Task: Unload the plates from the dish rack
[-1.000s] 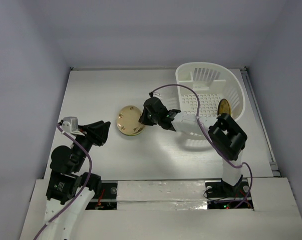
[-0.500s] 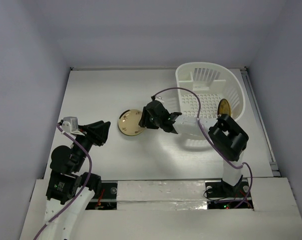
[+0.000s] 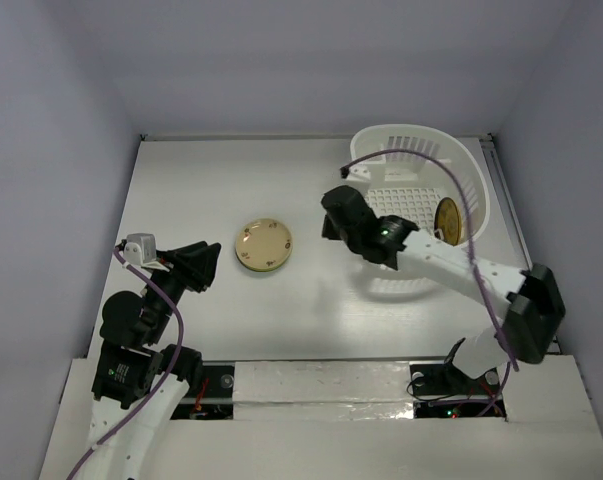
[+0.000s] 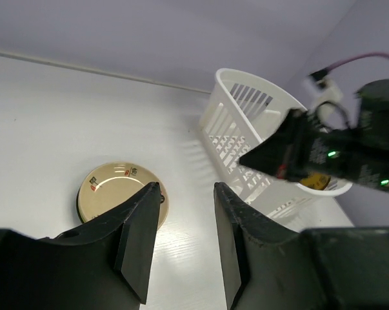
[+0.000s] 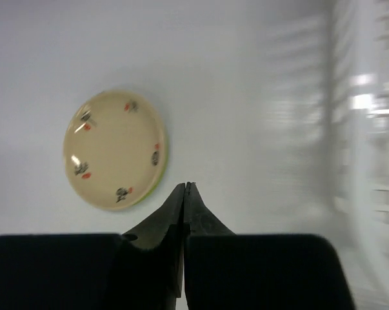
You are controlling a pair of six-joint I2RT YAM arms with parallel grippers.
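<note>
Plates [image 3: 263,245] sit in two spots. At the left, the left arm is folded back near its base, its left gripper [image 4: 184,194] aimed towards the middle of the table [image 3: 181,180], fingers apart and empty. Ahead of it a cream spotted plate [image 5: 113,150] lies flat on a stack, a lime green plate [image 5: 154,187] edging out beneath. Further right, the right arm stretches out long, the right gripper [image 5: 185,186] hovering between stack and dish rack [image 3: 411,135], fingers pressed together on nothing. An amber plate [image 3: 446,218] stands on edge inside the rack
</note>
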